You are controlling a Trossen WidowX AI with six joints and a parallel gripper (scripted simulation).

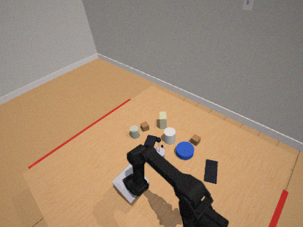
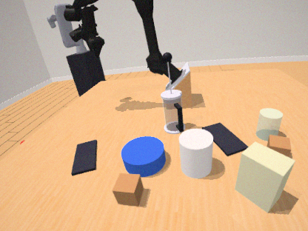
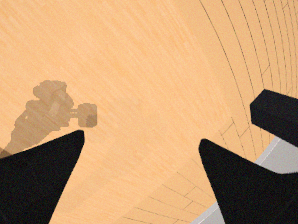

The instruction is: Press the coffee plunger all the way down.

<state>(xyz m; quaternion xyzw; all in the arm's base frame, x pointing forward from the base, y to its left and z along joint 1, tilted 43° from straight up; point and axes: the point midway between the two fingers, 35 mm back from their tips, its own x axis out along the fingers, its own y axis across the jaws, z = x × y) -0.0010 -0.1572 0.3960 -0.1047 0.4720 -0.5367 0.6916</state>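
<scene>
Wrist view: gripper (image 3: 140, 189) spread wide, nothing held.
Coffee press (image 2: 172, 112) is seen upright, plunger knob (image 2: 167, 56) raised.

No text, label, brand, number or sign can be read in any view. The blocks, cylinders, dark slabs and the press all show plain faces. The red floor lines carry no lettering.

The gripper (image 2: 84, 46) hung open high up, well apart from the coffee press (image 2: 171, 111) standing upright below.
</scene>
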